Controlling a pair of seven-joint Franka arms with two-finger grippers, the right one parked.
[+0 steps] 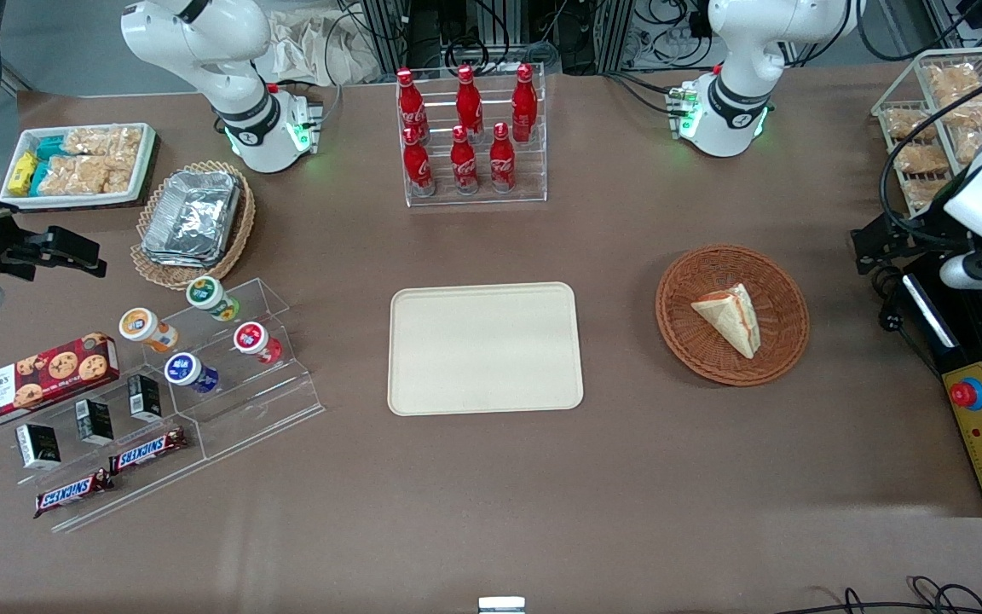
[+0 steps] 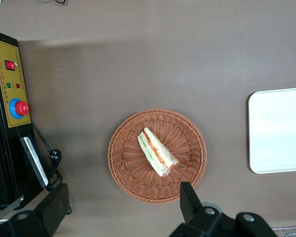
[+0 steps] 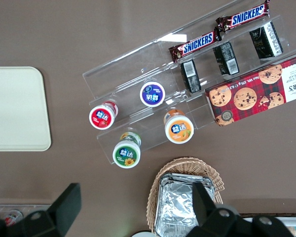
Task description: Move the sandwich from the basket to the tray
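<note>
Sandwich: the clear-wrapped sandwich (image 1: pixel 731 317) is seen standing on edge in the round brown basket (image 1: pixel 683 337), at mid-height of the front view toward the working arm's end of the worktop (image 1: pixel 627 512); its red and green filling edge is shown in the wrist view (image 2: pixel 158 152).

Pincer: the left arm's pincer (image 1: pixel 870 247) is held above the worktop just beside the basket, at the working arm's edge of the front frame. Its fingers (image 2: pixel 187 197) are spread wide apart with nothing between them, a stance judged to suit an approach to the wedge.

Tray: the cream tray (image 1: pixel 423 392) is laid bare at the centre of the front frame, well apart from the basket, apparently kept free to receive the sandwich.

Stage: the task is judged not yet begun, since the sandwich is untouched.

Next move: a descent over the basket is called for, with the fingers closed across the wedge's bread faces.

Risk: the slick wrap may be let slip.
</note>
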